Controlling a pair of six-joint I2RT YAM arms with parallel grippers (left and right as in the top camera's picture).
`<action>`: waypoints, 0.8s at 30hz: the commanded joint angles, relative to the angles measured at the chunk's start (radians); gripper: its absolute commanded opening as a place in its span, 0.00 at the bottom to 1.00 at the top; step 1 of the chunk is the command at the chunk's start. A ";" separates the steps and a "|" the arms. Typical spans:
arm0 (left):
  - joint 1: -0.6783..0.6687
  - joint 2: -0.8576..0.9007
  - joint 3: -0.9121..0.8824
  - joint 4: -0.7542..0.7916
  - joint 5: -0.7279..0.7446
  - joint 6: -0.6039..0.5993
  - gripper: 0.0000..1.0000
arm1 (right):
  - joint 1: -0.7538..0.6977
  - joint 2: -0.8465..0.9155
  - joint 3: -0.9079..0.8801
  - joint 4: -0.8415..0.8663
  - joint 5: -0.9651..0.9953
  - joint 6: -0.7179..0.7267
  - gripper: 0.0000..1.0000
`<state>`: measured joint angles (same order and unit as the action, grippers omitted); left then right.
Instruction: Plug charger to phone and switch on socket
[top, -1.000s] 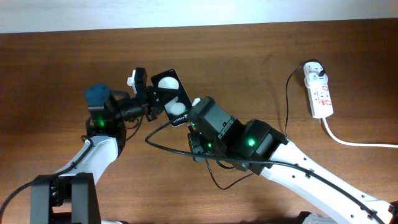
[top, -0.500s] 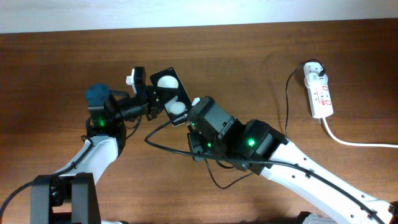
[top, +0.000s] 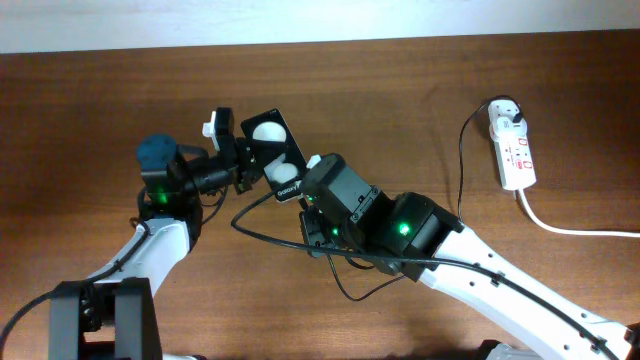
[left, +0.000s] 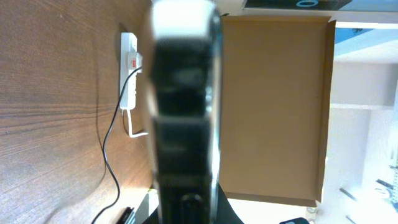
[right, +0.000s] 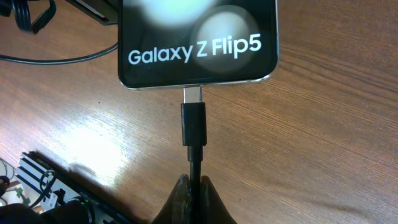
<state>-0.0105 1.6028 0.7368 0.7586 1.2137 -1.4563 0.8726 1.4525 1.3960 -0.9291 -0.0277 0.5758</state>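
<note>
You're in the plugging step, and the plug isn't fully in yet. Your right jaws are pinched together on the charger (right: 193, 163), gripping the cable just behind its black connector (right: 193, 124). Straight ahead of those jaws is the phone (right: 198, 43). The connector's silver tip (right: 193, 94) is at the port in the phone's lower edge, but a strip of metal shows between the black body and the phone, so I judge it only partly entered or just touching.

Your left jaws look clamped on the phone's far edge from the overhead view, bracing it against the push. The left wrist view is too blurred to confirm this.

Next you need a short, straight push along the line of the cable. Keep the connector square to the port and hold the left jaws firm so the phone does not slide back. Push until the silver disappears.

The socket (top: 512, 148) lies on the worktop (top: 400, 90), well apart from both jaws, with the charger's white plug head (top: 505, 112) at its far end. Its switch is for afterwards, and the right jaws are on the nearer side to reach it.
</note>
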 joint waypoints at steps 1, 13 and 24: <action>0.002 0.000 0.014 0.003 0.053 -0.018 0.00 | 0.006 0.010 0.001 0.006 -0.002 -0.004 0.04; 0.000 0.000 0.014 0.005 0.108 -0.021 0.00 | 0.006 0.009 0.001 0.029 0.018 -0.004 0.04; 0.000 0.000 0.014 0.012 0.215 0.060 0.00 | 0.005 0.010 0.001 0.082 0.048 -0.004 0.04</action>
<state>0.0025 1.6028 0.7368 0.7612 1.2690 -1.4586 0.8825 1.4525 1.3945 -0.8906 -0.0391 0.5751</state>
